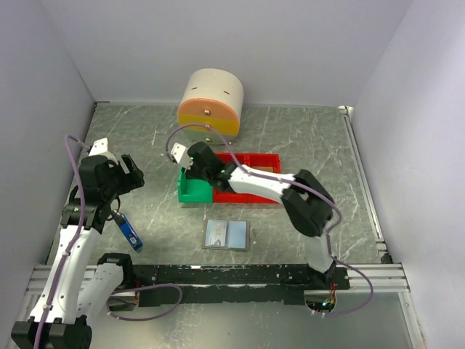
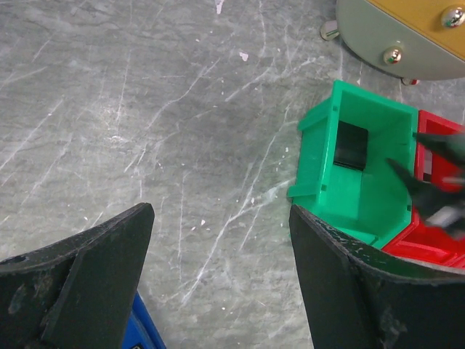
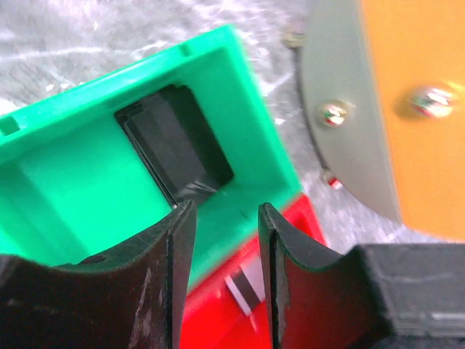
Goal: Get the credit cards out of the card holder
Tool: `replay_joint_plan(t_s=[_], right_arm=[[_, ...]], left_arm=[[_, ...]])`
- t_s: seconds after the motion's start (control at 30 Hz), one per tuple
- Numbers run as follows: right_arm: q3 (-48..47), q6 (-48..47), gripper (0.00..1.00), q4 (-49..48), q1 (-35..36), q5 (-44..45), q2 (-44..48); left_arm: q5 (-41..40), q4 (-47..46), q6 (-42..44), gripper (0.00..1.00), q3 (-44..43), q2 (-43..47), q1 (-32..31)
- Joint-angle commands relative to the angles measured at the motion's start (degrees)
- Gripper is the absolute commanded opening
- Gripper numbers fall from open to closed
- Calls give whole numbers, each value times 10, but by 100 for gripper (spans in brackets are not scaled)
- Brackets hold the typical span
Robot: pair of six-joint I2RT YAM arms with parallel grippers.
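While a black credit card [image 3: 174, 142] lies in the green bin [image 3: 65, 189], the right gripper [image 3: 225, 211] hangs above it, jaws barely parted and empty, the card holder [image 1: 227, 235] likely next.

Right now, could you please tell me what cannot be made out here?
Top view: flat grey folding card holder, too small to see what its pockets hold.
Top view: back of the green plastic bin floor, covered by the right gripper.
Right wrist view: striped item in the red plastic bin, partly hidden behind the fingers.

You're looking at a robotics lab cell: plain white walls [image 1: 290, 43] box in a grey marbled worktop [image 1: 312, 145], with two robot arms [image 1: 261, 185] bolted to an aluminium rail [image 1: 363, 273].
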State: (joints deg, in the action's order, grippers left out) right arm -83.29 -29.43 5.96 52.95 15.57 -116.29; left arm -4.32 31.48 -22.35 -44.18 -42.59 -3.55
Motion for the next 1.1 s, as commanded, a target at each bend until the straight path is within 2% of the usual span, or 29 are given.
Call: replay_joint_plan(t_s=[0.0,0.13,0.27,0.4,0.57,0.63,0.73,0.83,1.07], right_arm=[[82,175,42,-95,-7,21,154],[232,352,49,-133,-21,36,278],[303,520,50,-45,-38,8,370],[357,617,50,1,-42,-61,437],[453,740,51,-40,-42,-139,505],[494,793,51,-86,-40,-169,522],[578,871,51,-187,-37,-219,529],[628,925,50,-264,-24,-231,516],[618,942,46,-272,-5,-217,464]], left_arm=[[34,-22,11,87,1,-5,7],[65,-32,15,86,4,-16,7],[111,-45,37,85,7,-31,7],[154,-54,48,86,9,-46,6],[193,-56,29,88,12,-63,6],[226,-59,-5,97,22,-71,5],[300,-80,-47,100,51,-73,1],[340,-112,-85,98,90,-65,-37],[249,-151,-161,96,123,-69,-214]])
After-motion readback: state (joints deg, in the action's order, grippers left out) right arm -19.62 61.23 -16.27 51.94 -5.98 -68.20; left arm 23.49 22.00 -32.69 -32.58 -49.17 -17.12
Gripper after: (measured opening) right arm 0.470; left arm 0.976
